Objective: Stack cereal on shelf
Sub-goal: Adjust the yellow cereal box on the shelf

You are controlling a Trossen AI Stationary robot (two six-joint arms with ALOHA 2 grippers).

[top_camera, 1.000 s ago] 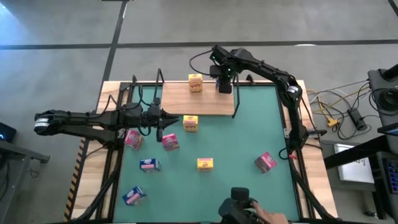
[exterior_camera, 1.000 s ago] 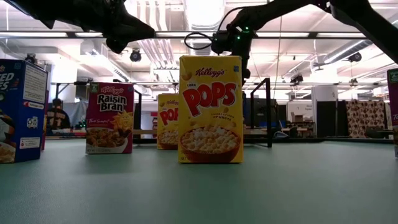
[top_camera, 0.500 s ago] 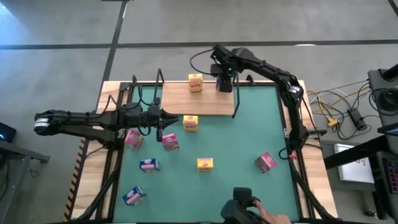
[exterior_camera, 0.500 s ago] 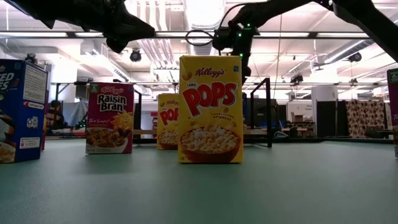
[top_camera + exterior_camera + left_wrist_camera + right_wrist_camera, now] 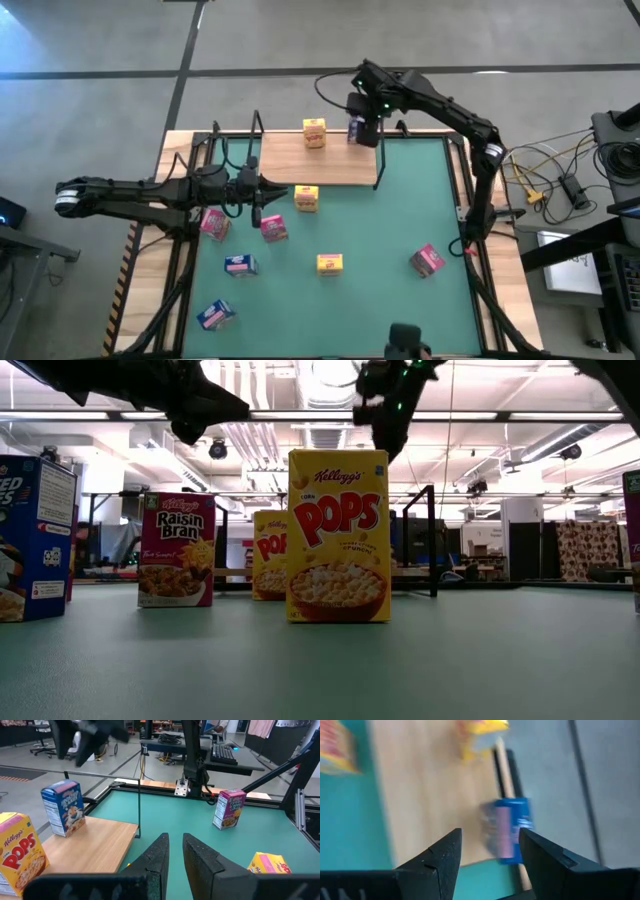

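Table seen from overhead, with a green mat (image 5: pixel 400 210) and a light wooden shelf (image 5: pixel 300 165) lying along its far edge, black wire brackets upright at both ends.

On the left, the left arm stretches in across the table edge. Its gripper (image 5: pixel 268 184) hovers over the shelf's near edge, fingers (image 5: pixel 159 855) close together with a thin gap, holding nothing.

Around it on the mat are small cereal boxes. A pink box (image 5: pixel 214 223) and another pink box (image 5: pixel 274 229) lie just in front of the arm. A blue box (image 5: pixel 240 264) sits closer to the near side, and a second blue box (image 5: pixel 215 315) lies near the front left corner. A yellow box (image 5: pixel 306 198) stands just beside the shelf's near edge, close to the left gripper. Another yellow box (image 5: pixel 329 263) stands in the middle of the mat.

On the shelf, a yellow box (image 5: pixel 314 132) stands upright near the far edge. To its right, a blue box (image 5: pixel 63 807) stands on the shelf near the right bracket.

Above that blue box is the right gripper (image 5: pixel 362 125), raised clear of it, fingers (image 5: pixel 442 857) spread apart and empty.

Farther right, a third pink box (image 5: pixel 427 260) lies alone on the mat, well apart from the rest.
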